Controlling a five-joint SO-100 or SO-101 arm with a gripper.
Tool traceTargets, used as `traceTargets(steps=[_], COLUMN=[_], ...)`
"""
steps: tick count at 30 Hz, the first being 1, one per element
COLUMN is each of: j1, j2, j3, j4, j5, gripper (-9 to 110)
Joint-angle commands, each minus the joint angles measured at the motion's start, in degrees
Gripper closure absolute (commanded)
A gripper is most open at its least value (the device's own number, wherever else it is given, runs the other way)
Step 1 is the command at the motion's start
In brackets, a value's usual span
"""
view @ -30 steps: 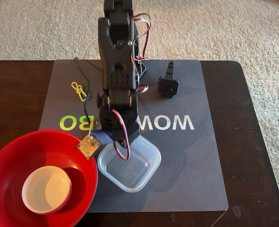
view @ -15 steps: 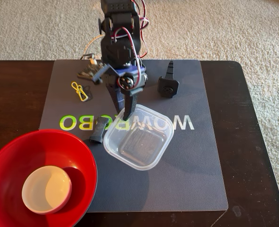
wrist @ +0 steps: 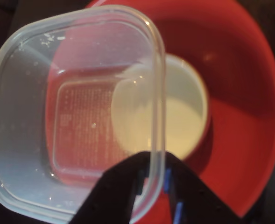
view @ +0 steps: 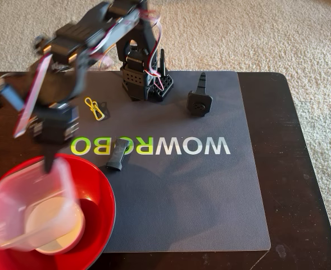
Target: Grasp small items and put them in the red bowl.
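My gripper (view: 51, 165) is shut on the rim of the clear square plastic tub (view: 27, 209), which hangs tilted over the red bowl (view: 101, 194) at the front left of the fixed view. The arm is motion-blurred. In the wrist view the gripper (wrist: 155, 171) pinches the tub (wrist: 67, 116) wall, with the small white bowl (wrist: 186, 116) inside the red bowl (wrist: 242, 88) below it. On the mat lie the yellow clip (view: 95, 108), the short black bar (view: 118, 154) and the black round-headed spiked part (view: 199, 100).
A grey mat (view: 210, 191) with "WOWROBO" lettering covers the dark wooden table (view: 300, 169). The arm's base (view: 144, 76) stands at the mat's far edge. Carpet lies beyond the table.
The gripper has lifted the clear tub off the mat's middle and swung it left, over the red bowl. The black bar still lies on the mat.
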Motion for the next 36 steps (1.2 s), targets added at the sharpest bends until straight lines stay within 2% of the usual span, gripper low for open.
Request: traceTargets(steps=[1, 4, 11, 18, 21, 24, 27, 31, 36], j1=[0.7, -0.5, -3.8, -12.3, -15.7, -15.4, -13.3, -7.6, -3.3], j2=[-2.7, -2.9, 4.0, 44.5, 61.9, 70.5, 66.2, 48.2, 33.7], j3=[-5.6, -4.9, -1.9, 34.2, 53.0, 68.5, 72.5, 66.9, 56.0], j4=[0.4, 2.6, 11.7, 12.0, 12.0, 12.1, 12.1, 11.6, 13.2], j5=[1.0, 2.1, 4.3, 18.9, 31.4, 44.1, 50.7, 57.5, 59.0], gripper=[94, 85, 81, 84, 85, 84, 82, 78, 78])
